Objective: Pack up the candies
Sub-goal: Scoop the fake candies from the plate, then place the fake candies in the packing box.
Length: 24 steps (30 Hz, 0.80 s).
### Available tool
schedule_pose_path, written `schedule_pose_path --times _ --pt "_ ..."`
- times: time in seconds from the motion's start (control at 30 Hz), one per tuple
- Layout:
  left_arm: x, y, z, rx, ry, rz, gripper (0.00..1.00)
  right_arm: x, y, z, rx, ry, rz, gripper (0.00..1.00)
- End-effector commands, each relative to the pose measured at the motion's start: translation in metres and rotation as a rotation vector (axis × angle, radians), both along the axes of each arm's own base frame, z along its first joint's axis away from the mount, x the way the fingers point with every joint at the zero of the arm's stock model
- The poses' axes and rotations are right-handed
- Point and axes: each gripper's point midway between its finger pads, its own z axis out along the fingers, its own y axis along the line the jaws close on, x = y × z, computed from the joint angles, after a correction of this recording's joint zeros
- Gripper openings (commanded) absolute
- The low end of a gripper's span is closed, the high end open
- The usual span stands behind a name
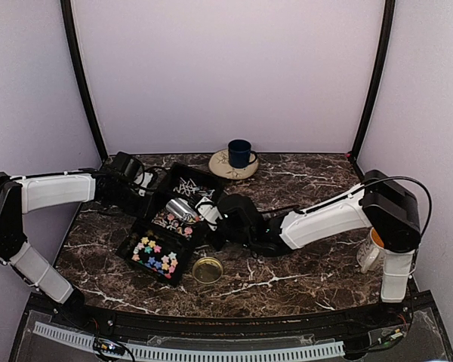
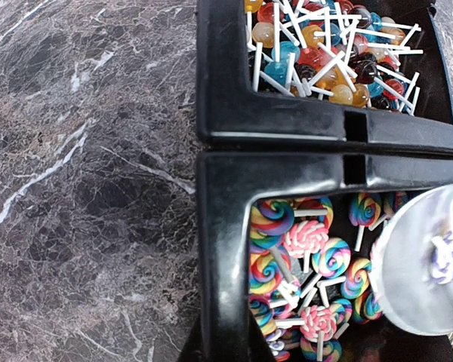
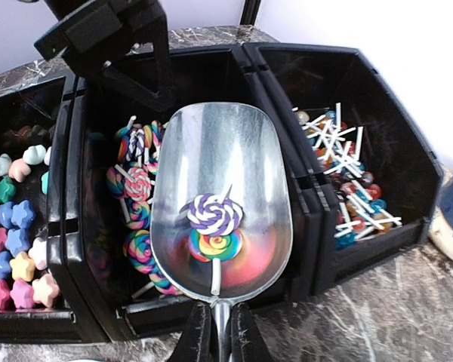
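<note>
The candies lie in a black three-part tray (image 1: 136, 235): pastel stars (image 3: 15, 249) on the left, swirl lollipops (image 3: 136, 196) in the middle, round stick lollipops (image 3: 347, 181) on the right. My right gripper (image 3: 221, 335) is shut on the handle of a metal scoop (image 3: 211, 151). The scoop hovers over the middle compartment and holds a purple-white lollipop (image 3: 214, 213) and a rainbow one (image 3: 219, 245). My left gripper (image 2: 223, 348) straddles the tray's far wall (image 2: 226, 249), shut on it. It also shows in the top view (image 1: 152, 183).
A gold lid (image 1: 208, 269) lies on the marble table in front of the tray. A blue mug (image 1: 239, 153) stands on a plate at the back. A white cup (image 1: 368, 253) stands by the right arm's base.
</note>
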Motion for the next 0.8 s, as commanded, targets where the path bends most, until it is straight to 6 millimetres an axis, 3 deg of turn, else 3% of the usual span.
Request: schedule_pose_path --times 0.0,0.4,0.6,0.77 --pt "0.021 -0.014 0.047 -0.108 -0.126 -0.003 0.0 0.012 -0.032 0.021 -0.056 -0.066 -0.096 0.0" --pt "0.023 -0.01 0.047 -0.111 -0.126 0.012 0.0 -0.003 -0.097 0.028 -0.171 -0.039 -0.144 0.0" --pt "0.023 -0.011 0.047 -0.117 -0.122 0.012 0.0 -0.004 -0.13 0.042 -0.2 -0.031 -0.204 0.0" --pt "0.022 -0.012 0.049 -0.124 -0.124 0.009 0.0 -0.001 -0.164 0.042 -0.256 0.007 -0.271 0.0"
